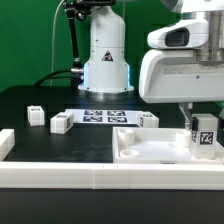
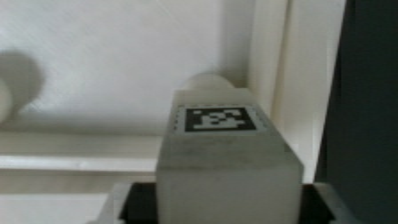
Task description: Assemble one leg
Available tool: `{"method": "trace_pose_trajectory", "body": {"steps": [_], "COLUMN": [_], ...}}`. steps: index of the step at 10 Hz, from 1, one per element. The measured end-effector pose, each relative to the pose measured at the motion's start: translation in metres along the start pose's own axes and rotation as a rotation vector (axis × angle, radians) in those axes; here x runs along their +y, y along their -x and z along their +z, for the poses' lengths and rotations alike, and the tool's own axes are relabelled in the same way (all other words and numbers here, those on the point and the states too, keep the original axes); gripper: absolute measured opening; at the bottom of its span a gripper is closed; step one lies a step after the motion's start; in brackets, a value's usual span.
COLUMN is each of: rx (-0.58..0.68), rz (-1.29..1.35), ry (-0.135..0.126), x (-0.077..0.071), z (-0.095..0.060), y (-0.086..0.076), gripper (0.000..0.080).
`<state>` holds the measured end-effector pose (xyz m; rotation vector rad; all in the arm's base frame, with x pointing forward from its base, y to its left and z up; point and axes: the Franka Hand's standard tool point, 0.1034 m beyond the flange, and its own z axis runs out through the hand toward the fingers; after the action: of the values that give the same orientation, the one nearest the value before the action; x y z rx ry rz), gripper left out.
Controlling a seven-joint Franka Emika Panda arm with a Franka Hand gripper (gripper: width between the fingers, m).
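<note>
The hand [image 1: 203, 128] is hanging over the near right corner of the large white panel [image 1: 150, 150] at the exterior view's right, its fingers closed on the leg [image 1: 206, 136], which it is carrying upright with the tagged face turned toward the exterior camera. The leg is being held this way, most likely, so that its lower end can be brought down square onto the panel's corner, where a leg would be seated. In the wrist view the leg [image 2: 221, 150] is filling the middle of the picture, and the panel's raised rim [image 2: 267, 60] is running alongside it, which suggests the arm is lining the block up against that rim. Whether the leg's lower end is already touching the panel cannot be told.

The leg is showing as a small white plastic block, taller than wide, with a black-and-white square tag on one face. Three similar blocks are lying loose on the black bench [image 1: 30, 140]: one [image 1: 36, 115] toward the exterior view's left, one [image 1: 60, 123] beside the marker board [image 1: 102, 117], and one [image 1: 149, 120] behind the panel.
</note>
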<state>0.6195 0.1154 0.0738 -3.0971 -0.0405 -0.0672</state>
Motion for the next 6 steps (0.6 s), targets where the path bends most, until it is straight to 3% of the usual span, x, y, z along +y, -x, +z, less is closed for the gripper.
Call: {"method": "trace_pose_trajectory", "body": {"steps": [4,6], "rx": [0.016,0.021], "rz": [0.314,0.479], "ry": [-0.009,0.002], "x": [0.005,0.016], "z": [0.000,0.000], "y": [-0.002,-0.002], "gripper": [0.0291,0.0292]}}
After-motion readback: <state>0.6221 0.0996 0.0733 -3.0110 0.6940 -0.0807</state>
